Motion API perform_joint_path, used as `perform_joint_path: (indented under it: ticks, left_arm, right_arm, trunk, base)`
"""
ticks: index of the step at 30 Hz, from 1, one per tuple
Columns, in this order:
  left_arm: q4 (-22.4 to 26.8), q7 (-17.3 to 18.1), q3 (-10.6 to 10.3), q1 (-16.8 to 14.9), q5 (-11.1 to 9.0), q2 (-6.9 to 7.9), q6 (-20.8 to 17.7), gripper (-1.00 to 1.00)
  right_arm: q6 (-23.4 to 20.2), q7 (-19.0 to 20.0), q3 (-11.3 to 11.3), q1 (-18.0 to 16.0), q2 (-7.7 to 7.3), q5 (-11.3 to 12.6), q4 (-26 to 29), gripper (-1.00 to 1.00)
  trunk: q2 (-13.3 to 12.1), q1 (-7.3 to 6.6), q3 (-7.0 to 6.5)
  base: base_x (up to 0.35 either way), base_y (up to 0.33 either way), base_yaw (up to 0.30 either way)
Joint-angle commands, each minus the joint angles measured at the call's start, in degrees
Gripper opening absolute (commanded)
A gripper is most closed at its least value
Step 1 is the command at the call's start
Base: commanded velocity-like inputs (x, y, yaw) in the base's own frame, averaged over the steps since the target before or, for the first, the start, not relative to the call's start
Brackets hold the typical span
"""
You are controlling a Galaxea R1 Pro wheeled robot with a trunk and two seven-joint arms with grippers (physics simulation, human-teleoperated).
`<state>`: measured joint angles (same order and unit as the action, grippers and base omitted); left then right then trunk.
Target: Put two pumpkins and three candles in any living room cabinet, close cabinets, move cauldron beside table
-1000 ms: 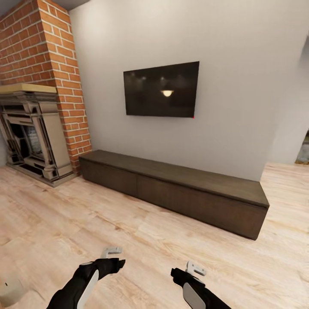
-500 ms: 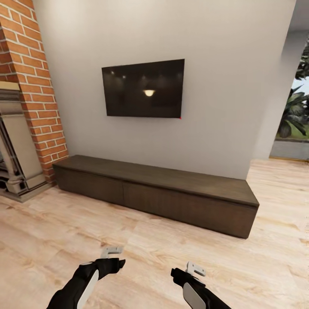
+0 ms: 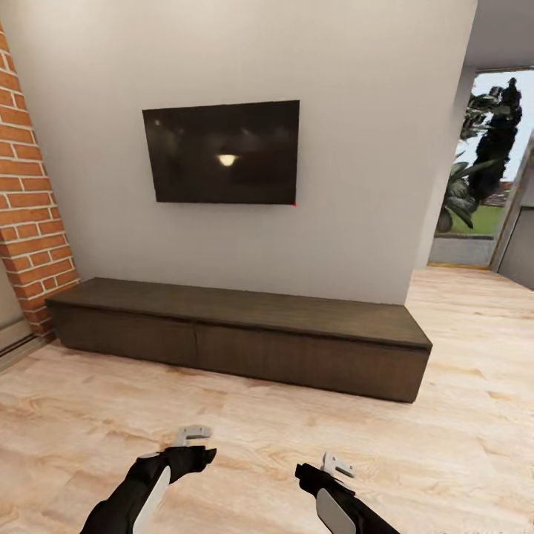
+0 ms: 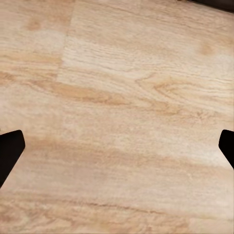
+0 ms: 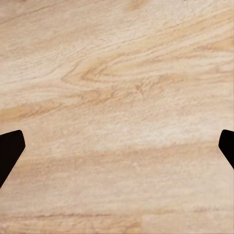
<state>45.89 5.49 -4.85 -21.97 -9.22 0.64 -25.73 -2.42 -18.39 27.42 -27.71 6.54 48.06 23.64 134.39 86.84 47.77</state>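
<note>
The cabinet [image 3: 237, 326] is a long low dark-brown console standing against the white wall, both wide drawer fronts flush and closed, its top bare. My left gripper [image 3: 191, 434] and right gripper [image 3: 337, 465] hang low in front of me over the plank floor, well short of the cabinet. In the left wrist view the dark fingertips [image 4: 10, 148] sit far apart with only floor between them, so the left gripper [image 4: 117, 146] is open and empty. The right gripper [image 5: 117, 146] looks the same. The pumpkins and the table are out of view.
A dark TV [image 3: 222, 152] hangs on the wall above the console. A red brick column [image 3: 30, 215] rises at the left edge. At the right an opening [image 3: 482, 170] looks onto outdoor plants. Light wood floor [image 3: 267, 430] stretches between me and the console.
The camera has turned to the right: the fireplace has slid out of the picture at the left and the opening with plants has come in at the right. Both arms keep their pose.
</note>
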Motion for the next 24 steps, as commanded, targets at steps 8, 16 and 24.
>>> perform_joint_path:
  ticks: [8, 16, 24]
  left_arm:
    - [0.08, -0.13, -0.16, -0.01, -0.54, 0.07, -0.28, 1.0]
    - [0.08, -0.13, -0.16, -0.01, -0.54, -0.01, -0.28, 1.0]
    - [-0.29, -0.07, -0.8, 0.25, -0.09, 0.86, 1.53, 1.0]
  right_arm:
    - [-0.22, -0.5, 0.44, -0.06, -0.04, 0.2, 0.09, 1.0]
    - [1.32, -0.44, 0.54, -0.06, -0.01, 0.02, -1.09, 1.0]
    - [2.3, -0.43, 0.59, 0.02, 0.05, -0.51, -2.63, 1.0]
  trunk:
    - [0.03, 0.0, 0.19]
    - [0.03, 0.0, 0.55]
    - [0.03, 0.01, 0.59]
  base:
    - [0.213, 0.202, -0.278]
    - [0.298, 0.022, -0.255]
    - [0.039, 0.0, -0.018]
